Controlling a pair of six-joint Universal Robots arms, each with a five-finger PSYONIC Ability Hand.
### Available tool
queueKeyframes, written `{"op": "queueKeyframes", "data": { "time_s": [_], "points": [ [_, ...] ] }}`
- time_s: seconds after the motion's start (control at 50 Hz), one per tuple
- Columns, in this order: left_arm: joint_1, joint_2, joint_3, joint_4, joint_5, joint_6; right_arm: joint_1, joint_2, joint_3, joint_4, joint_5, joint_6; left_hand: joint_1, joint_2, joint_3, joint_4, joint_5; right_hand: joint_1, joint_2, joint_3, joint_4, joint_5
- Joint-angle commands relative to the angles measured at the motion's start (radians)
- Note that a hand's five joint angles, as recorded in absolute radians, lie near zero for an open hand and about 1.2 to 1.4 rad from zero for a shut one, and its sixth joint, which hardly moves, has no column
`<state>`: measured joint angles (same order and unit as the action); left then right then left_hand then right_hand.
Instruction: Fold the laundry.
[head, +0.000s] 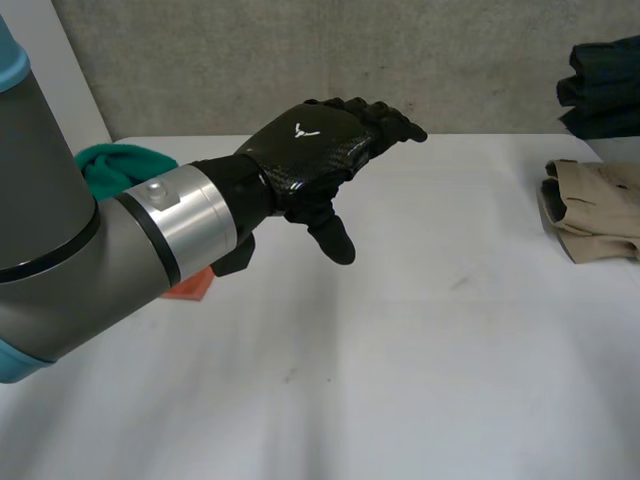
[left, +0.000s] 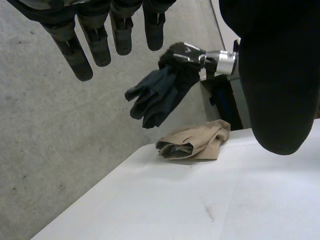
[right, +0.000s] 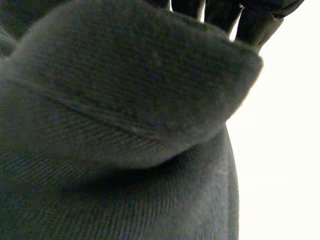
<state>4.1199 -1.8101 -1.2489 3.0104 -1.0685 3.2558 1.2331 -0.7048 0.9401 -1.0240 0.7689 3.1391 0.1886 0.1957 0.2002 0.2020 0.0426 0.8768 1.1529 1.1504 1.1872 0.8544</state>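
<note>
A white desk (head: 420, 360) stands under a concrete wall. A tan garment (head: 598, 208) lies folded at its right edge, below my right hand. My right hand (left: 184, 54) clutches a dark garment (left: 156, 97) aloft (already folded, I judge). My left hand (head: 312, 150) hovers, fingers straight and empty. A teal cloth (head: 112, 165) waits too.

From behind we looked down on the white table (head: 400, 350). Our left wrist camera faced across it to the wall (left: 50, 150), sharing the tan garment (head: 595, 210). Our right wrist camera sat very near dark cloth (right: 125, 125).
</note>
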Motion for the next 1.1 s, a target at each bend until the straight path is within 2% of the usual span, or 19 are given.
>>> {"op": "queueKeyframes", "data": {
  "time_s": [0.02,0.18,0.42,0.58,0.7,0.84,0.88,0.9,1.02,1.1],
  "points": [
    [-0.013,-0.003,-0.006,-0.001,-0.007,0.001,-0.037,0.163,-0.041,-0.016,-0.025,0.018,-0.014,-0.021,-0.026,-0.027,-0.043,0.519,0.243,0.246,0.209,0.367],
    [-0.026,-0.008,-0.024,-0.001,-0.041,0.002,-0.083,0.225,0.026,-0.025,-0.118,0.015,-0.014,-0.021,-0.026,-0.027,-0.043,0.519,0.243,0.246,0.209,0.367],
    [-0.027,-0.011,-0.027,0.001,-0.042,0.001,-0.192,0.131,0.126,-0.047,-0.224,0.032,-0.014,-0.021,-0.026,-0.027,-0.043,0.519,0.243,0.246,0.209,0.367],
    [-0.027,-0.006,-0.026,0.001,-0.042,-0.001,-0.219,0.091,0.118,-0.064,-0.304,0.147,-0.013,-0.020,-0.025,-0.027,-0.042,0.519,0.243,0.246,0.209,0.367],
    [-0.027,-0.008,-0.026,-0.001,-0.044,-0.001,-0.219,0.103,0.131,-0.102,-0.375,0.157,-0.014,-0.021,-0.026,-0.027,-0.043,0.519,0.243,0.246,0.209,0.367],
    [-0.030,-0.009,-0.030,0.001,-0.044,-0.001,-0.221,0.169,0.134,-0.114,-0.385,0.157,-0.014,-0.021,-0.026,-0.027,-0.043,0.512,0.236,0.238,0.201,0.360],
    [-0.033,-0.011,-0.030,-0.001,-0.044,-0.001,-0.224,0.168,0.137,-0.108,-0.381,0.159,-0.014,-0.021,-0.026,-0.027,-0.043,-0.148,-0.425,-0.422,-0.459,-0.301],
    [-0.033,-0.011,-0.030,-0.001,-0.044,-0.001,-0.228,0.166,0.141,-0.099,-0.376,0.161,-0.014,-0.021,-0.026,-0.027,-0.043,-0.702,-0.978,-0.976,-1.013,-0.854],
    [-0.035,-0.009,-0.027,-0.001,-0.044,-0.001,-0.267,0.093,0.192,-0.032,-0.327,0.159,-0.014,-0.021,-0.026,-0.027,-0.043,-0.702,-0.978,-0.976,-1.013,-0.854],
    [-0.035,-0.005,-0.027,-0.001,-0.044,-0.001,-0.325,-0.013,0.247,0.067,-0.283,0.144,-0.014,-0.021,-0.026,-0.027,-0.043,-0.702,-0.978,-0.976,-1.013,-0.854]
  ]
}}
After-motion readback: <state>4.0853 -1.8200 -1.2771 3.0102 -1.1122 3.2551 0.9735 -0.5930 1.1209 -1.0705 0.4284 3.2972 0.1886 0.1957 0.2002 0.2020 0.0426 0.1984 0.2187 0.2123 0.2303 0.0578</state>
